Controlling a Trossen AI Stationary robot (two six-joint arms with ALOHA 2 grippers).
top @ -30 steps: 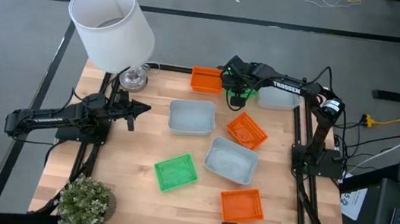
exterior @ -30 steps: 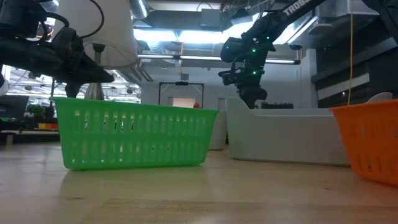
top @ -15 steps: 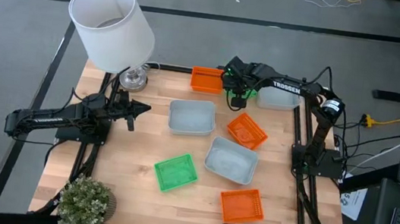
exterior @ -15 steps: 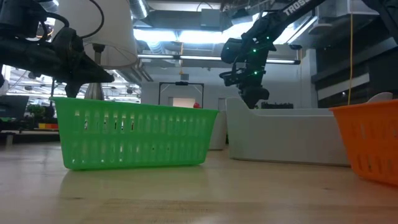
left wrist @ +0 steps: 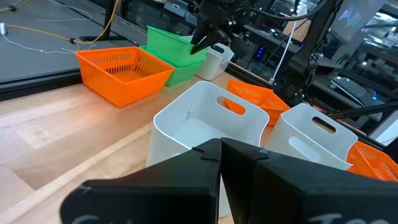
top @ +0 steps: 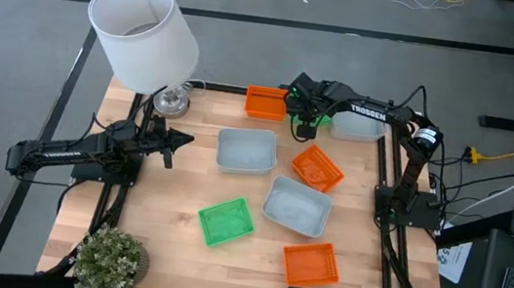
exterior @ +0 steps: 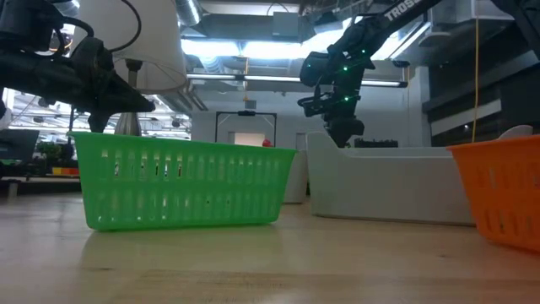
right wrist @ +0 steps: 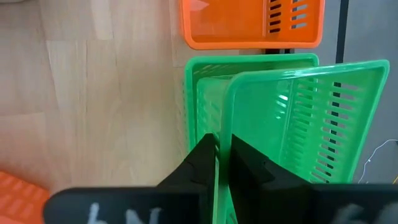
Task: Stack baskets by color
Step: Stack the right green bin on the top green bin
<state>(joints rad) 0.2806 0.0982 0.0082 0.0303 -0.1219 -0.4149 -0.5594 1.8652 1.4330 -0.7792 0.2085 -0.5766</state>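
At the near edge of the wooden surface (top: 169, 222) an orange basket (top: 310, 264) lies flat, with a small potted plant (top: 110, 260) off at the near left corner. A little farther in sits a lone green basket (top: 226, 221), and just beside it to the right a pale grey-white basket (top: 296, 206). Past these, a second pale basket (top: 246, 151) rests near the middle, and a tilted orange basket (top: 317, 167) lies to its right, close to it. The left gripper (top: 177, 138) hangs over the left side of the surface with its fingers pressed together, holding nothing, well apart from every basket. At the far edge a third orange basket (top: 265, 102) stands next to a green basket (right wrist: 205, 118) that lies flat on the surface. The right gripper (right wrist: 222, 165) is over that spot, its fingers (right wrist: 202, 163) pinching the wall of another green basket (right wrist: 305, 124), which is tilted and partly lowered into the flat green one. A third pale basket (top: 357, 126) sits just right of the green pair. A lamp with a white shade (top: 143, 32) stands at the far left corner.
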